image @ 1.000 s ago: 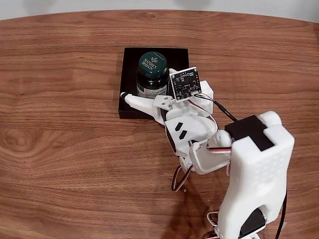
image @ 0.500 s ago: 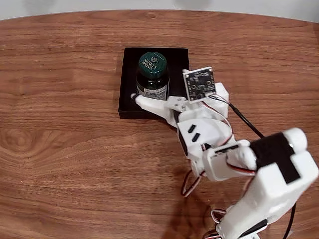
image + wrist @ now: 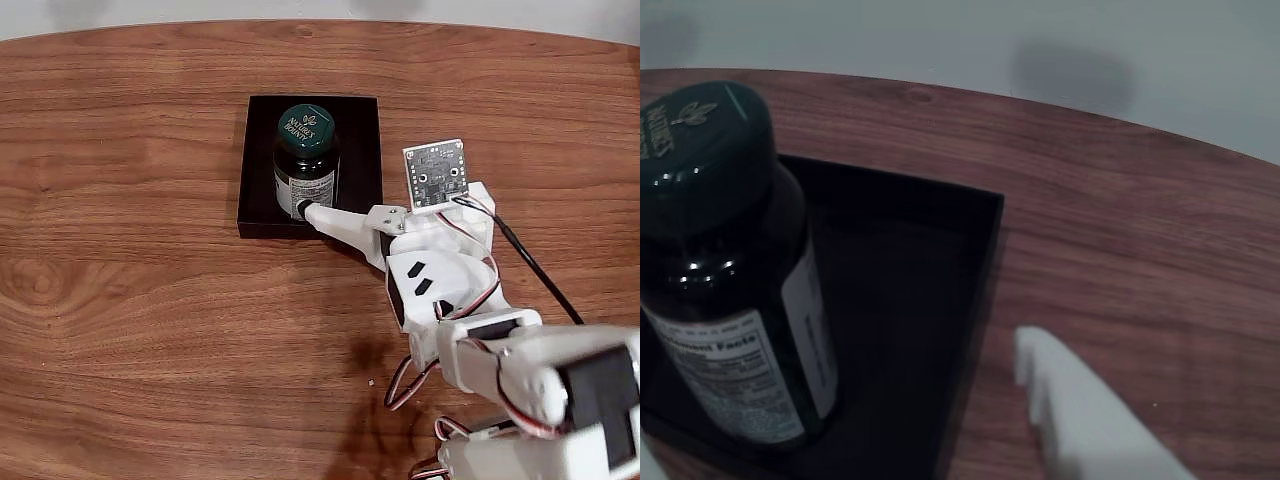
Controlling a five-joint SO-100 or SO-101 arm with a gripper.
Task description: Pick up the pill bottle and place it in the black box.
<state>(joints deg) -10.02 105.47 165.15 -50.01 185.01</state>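
Bottle and box are together now: the pill bottle stands upright inside the black box, toward its left half as the fixed view shows it, cap up with the white lettering readable. From where I stand the placing looks done; what seems left is only for the arm to clear off.

The tool is spread wide and holds nothing. One white finger points at the foot of the bottle, its tip just at the box's near wall, and whether it touches the glass I cannot tell. In the wrist view the bottle sits at the left with its pale label facing the camera, the other finger hangs over the bare wooden surface to the right of the box, well apart from the bottle.

Compared with a second ago, the bottle has not budged, while the arm has drawn back toward the lower right of the fixed view and the tool has slid from around the bottle to just beside it.
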